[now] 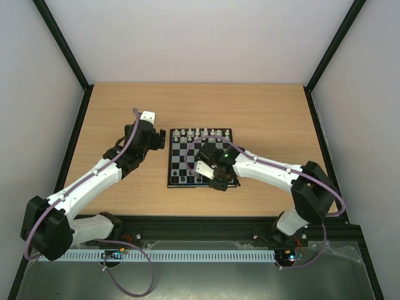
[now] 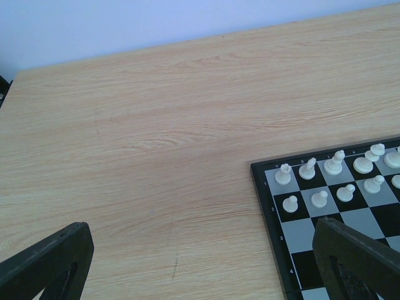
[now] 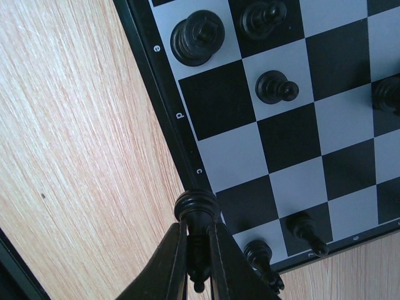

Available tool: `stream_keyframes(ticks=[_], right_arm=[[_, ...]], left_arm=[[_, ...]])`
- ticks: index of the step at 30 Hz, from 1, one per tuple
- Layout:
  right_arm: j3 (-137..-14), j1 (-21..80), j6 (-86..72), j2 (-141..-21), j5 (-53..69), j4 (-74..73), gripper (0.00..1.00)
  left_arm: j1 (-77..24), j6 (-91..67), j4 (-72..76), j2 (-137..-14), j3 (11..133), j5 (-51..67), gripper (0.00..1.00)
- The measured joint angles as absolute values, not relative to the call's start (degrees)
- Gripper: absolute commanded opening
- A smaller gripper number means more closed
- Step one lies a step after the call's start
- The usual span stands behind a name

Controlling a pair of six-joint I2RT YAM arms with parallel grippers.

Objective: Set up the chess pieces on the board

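The board lies mid-table, with white chess pieces lined along its far edge. My right gripper hovers over the board's near edge, and its own view shows that gripper shut on a black chess piece held above the rim beside the letter c. Other black pieces stand on nearby squares. My left gripper hangs open just left of the board. Its fingers are spread wide over bare wood and the board's corner, where white pieces stand in two rows.
The board's black rim sits slightly raised above the wooden table. Black frame posts and pale walls enclose the table on three sides. A black rail runs along the near edge by the arm bases.
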State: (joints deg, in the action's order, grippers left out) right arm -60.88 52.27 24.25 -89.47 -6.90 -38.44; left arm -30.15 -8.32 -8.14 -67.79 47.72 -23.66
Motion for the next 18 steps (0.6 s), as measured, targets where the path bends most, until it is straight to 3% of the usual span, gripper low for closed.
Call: stream_keyframes(ticks=[18], right_arm=[[-60.88, 52.27, 24.21, -94.24, -9.80, -34.46, 0.04]], left_arm=[[-30.37, -7.90, -8.14, -67.79, 47.72, -23.64, 0.99]])
